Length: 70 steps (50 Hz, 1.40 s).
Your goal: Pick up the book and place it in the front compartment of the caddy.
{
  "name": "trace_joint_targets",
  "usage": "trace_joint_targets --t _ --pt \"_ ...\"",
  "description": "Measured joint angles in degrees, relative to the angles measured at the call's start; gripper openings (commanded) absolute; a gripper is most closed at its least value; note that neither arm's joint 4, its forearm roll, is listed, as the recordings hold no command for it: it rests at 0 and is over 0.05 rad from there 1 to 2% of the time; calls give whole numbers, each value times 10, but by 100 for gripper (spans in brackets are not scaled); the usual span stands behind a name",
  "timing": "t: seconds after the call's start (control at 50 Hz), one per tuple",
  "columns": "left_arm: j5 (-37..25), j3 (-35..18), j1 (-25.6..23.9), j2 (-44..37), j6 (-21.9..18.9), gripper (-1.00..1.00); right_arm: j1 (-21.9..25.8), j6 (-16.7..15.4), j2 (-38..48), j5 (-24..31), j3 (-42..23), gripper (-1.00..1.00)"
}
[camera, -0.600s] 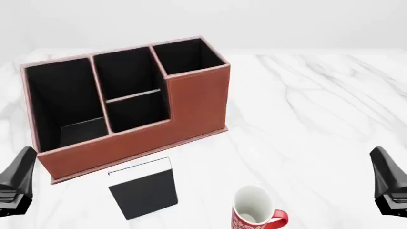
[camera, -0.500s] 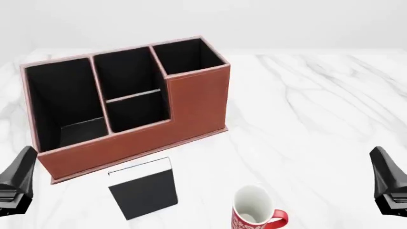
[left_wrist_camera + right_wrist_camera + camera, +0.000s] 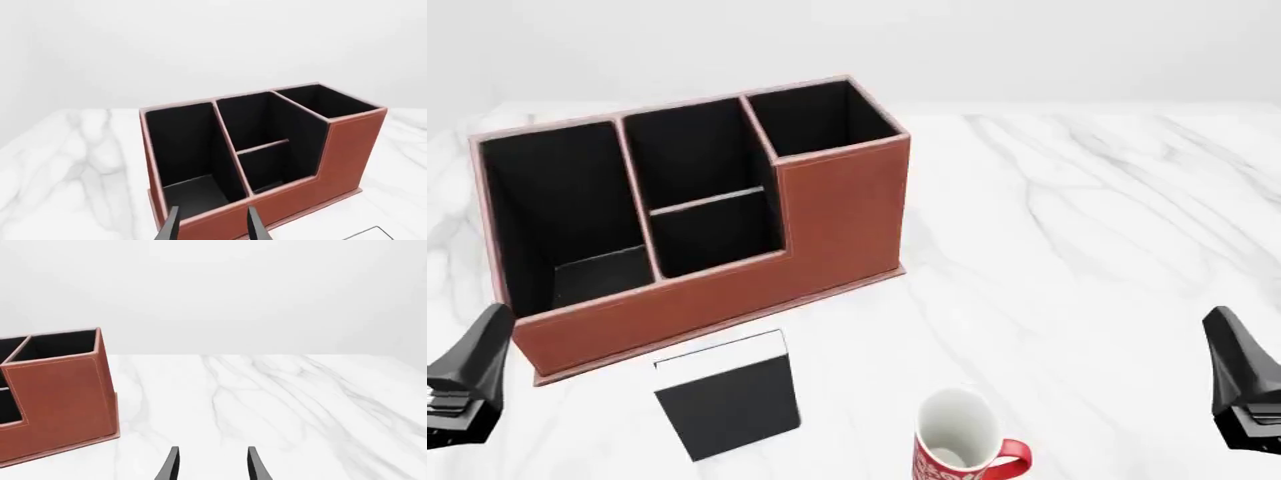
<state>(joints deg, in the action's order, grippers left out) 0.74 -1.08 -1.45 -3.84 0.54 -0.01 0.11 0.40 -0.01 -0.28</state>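
The book stands upright on the white marbled surface, near side, left of centre. Its black cover faces the near side and its white strip of page edges faces up. It sits just in front of the caddy, apart from the caddy's base lip. Only a corner of the book shows in the left wrist view.

The caddy stands upright on the far left part of the surface, turned at a slight angle. Its front compartment is the near cell of the divided middle bay, behind the lower brown wall; its visible interior is black lining only.

A red-and-white mug stands upright to the right of the book, well apart from it, handle pointing right.

The left pincer hangs at the near left edge, beside the caddy's near left corner. Its fingers are spread with nothing between them, as shown in the left wrist view.

The right pincer hangs at the near right edge, well apart from every object. Its fingers are likewise spread and hold nothing, as shown in the right wrist view.
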Motion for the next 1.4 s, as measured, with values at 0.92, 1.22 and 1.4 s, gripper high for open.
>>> trace_joint_targets --t 0.92,1.22,1.4 --pt "-270 -356 -241 -288 -185 100 0 0 0 0 0 100" --pt "-352 -436 -310 -388 -232 100 0 0 0 0 0 100" --pt "-394 -470 -344 -443 -228 100 0 0 0 0 0 100"
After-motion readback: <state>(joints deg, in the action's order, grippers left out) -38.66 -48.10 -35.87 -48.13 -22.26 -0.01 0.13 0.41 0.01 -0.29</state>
